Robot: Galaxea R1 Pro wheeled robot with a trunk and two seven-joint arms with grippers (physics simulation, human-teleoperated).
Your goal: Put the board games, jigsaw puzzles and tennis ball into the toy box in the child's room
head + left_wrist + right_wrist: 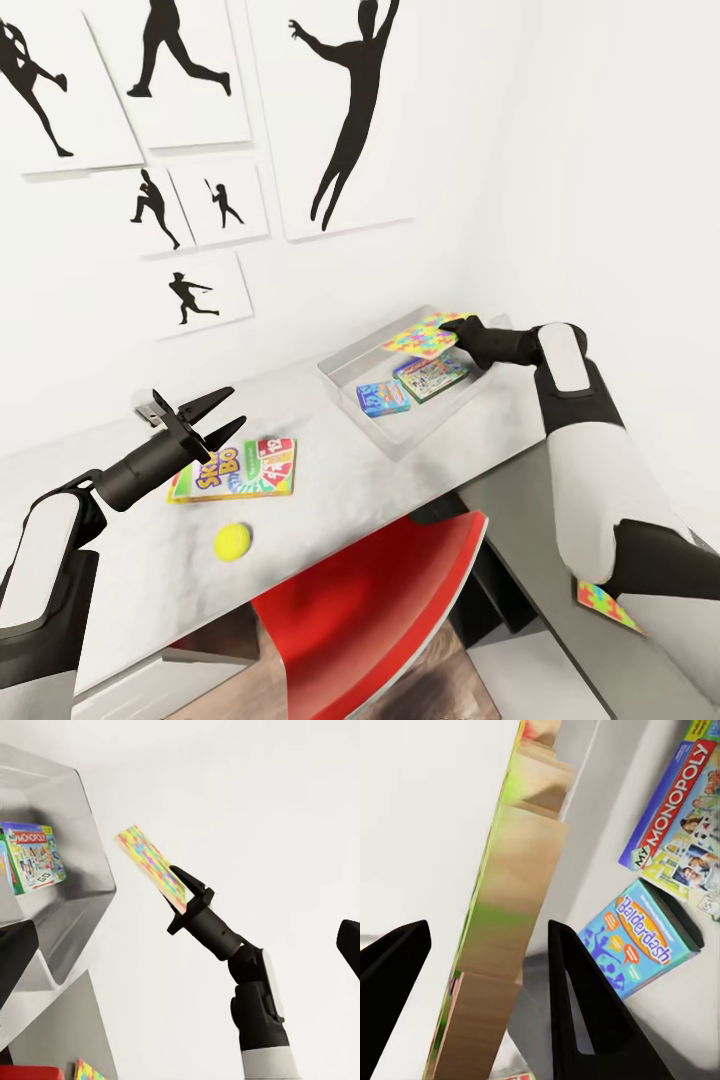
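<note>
**Mia:** Over the toy box (352, 385), the right gripper (455, 328) pinches the jigsaw puzzle (425, 335) by its edge. The arm reaches far out. The left gripper (218, 417) is spread wide, holding nothing.

**Ben:** From the left wrist, the puzzle (150, 862) looks thin, stiff and light.

**Mia:** From the right wrist, Balderdash (637, 945) lies below.

"My Monopoly" on green-blue game box (679, 810); "Balderdash" on blue box (639, 945); "Skip-Bo" on tabletop box (235, 470).
</note>
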